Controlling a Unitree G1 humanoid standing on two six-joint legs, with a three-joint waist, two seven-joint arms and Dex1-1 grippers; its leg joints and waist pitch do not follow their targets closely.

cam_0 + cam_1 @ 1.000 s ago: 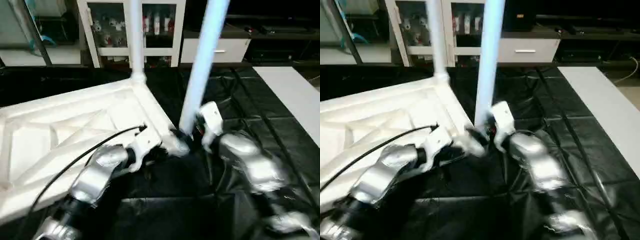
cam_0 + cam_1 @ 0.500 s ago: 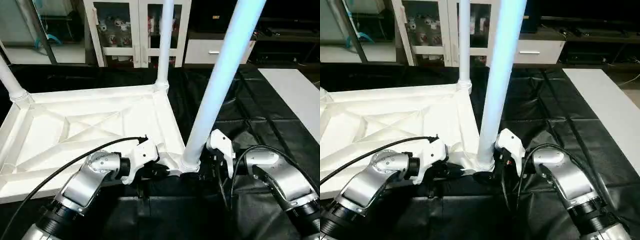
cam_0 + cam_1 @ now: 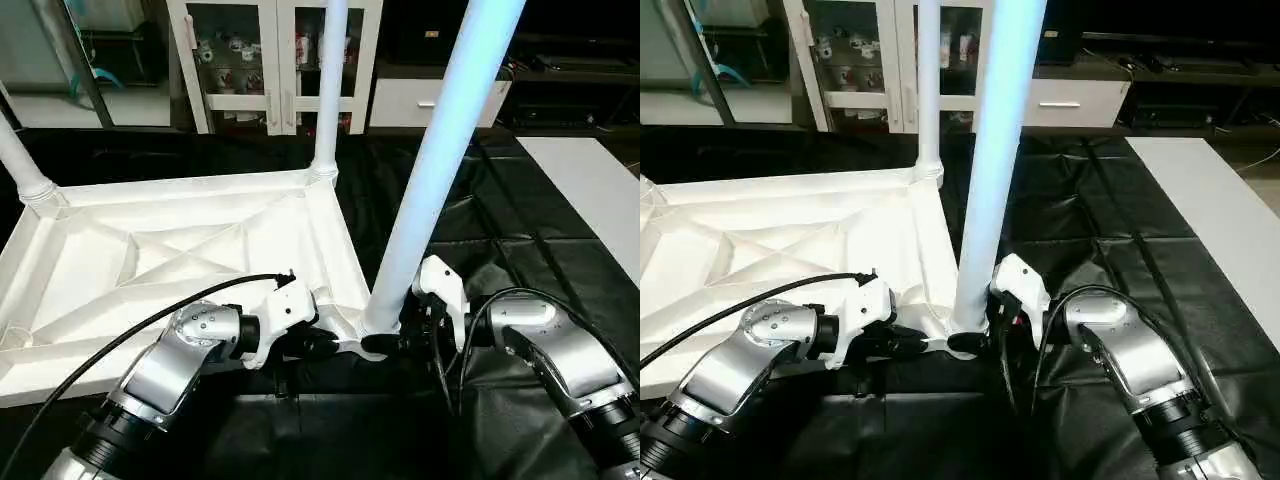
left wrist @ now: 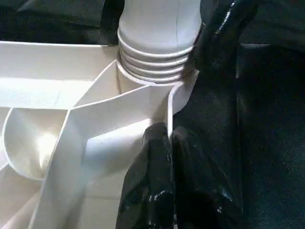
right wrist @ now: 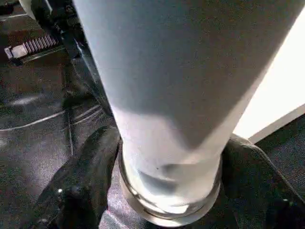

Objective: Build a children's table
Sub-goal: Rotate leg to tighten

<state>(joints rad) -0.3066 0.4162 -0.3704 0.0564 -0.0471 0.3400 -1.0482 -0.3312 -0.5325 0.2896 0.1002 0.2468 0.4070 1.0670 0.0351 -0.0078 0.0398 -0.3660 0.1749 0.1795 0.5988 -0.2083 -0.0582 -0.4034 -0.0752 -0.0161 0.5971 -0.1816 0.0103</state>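
- The white tabletop (image 3: 190, 260) lies upside down on black sheeting (image 3: 470, 220), its X-ribbed underside facing up.
- At its near right corner socket (image 4: 152, 71) a long white tube leg (image 3: 430, 170) stands seated, leaning a little away from the tabletop.
- The right gripper (image 3: 975, 335) has one black finger on each side of that leg's base — clasping the tube (image 5: 162, 109) just above the socket.
- The left gripper (image 3: 325, 345) is clenched on the tabletop's thin edge wall (image 4: 167, 112), just beside the same socket.
- Further legs rise from the tabletop's far right corner (image 3: 330, 80) and far left corner (image 3: 20, 160).
- Well beyond the tabletop stands a white glass-door cabinet (image 3: 270, 60); a flat white board (image 3: 590, 190) lies apart on the sheeting.
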